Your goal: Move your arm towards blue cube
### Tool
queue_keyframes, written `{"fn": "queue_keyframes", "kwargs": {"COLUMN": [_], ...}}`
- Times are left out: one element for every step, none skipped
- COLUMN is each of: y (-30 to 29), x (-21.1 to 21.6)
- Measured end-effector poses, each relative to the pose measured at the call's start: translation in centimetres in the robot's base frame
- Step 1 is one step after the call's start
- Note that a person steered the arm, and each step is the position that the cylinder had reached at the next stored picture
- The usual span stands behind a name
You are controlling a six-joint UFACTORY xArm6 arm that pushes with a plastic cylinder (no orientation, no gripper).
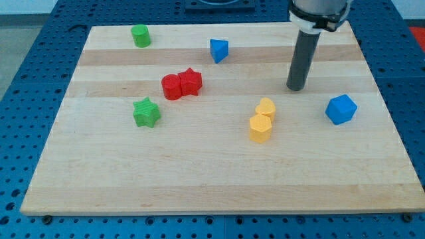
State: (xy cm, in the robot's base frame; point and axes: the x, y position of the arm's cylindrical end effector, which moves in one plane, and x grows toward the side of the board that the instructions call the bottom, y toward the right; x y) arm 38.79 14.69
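1. The blue cube (341, 109) sits on the counter (199, 179) near the view's right edge, about midway between the view's top and bottom. It stands alone, touching no other block.

2. My tip (296, 87) rests on the counter to the view's left of the blue cube and a little toward the view's top. The two are near but clearly apart, with bare wood between them. The tool is a plain rod with nothing to open or close, and it holds nothing and touches no block.

3. In my judgement the coming move turns on this: the cube lies toward the view's right and slightly toward the view's bottom from my tip, so a short diagonal slide that way closes the gap. No block lies along that line.

4. Closest to my tip on the other side are two yellow blocks: a yellow heart-shaped block (266, 107) and, touching it on the view's bottom side, a yellow hexagonal block (260, 128). Both lie to the view's bottom-left of my tip, away from the path.

5. Further left, a blue triangular block (218, 50) sits near the view's top. Two red blocks (181, 84) touch each other mid-counter, a green star (147, 112) lies just below-left of them, and a green cylinder (140, 35) stands at the top-left.
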Motion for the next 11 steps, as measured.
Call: {"fn": "queue_keyframes", "kwargs": {"y": [1.4,3.4,5.2,7.0,8.2,9.3,10.4,10.9,11.1,11.1,11.2], "x": [0.0,0.0,0.0,0.0,0.0,0.1,0.6,1.8,2.7,3.4,3.9]}}
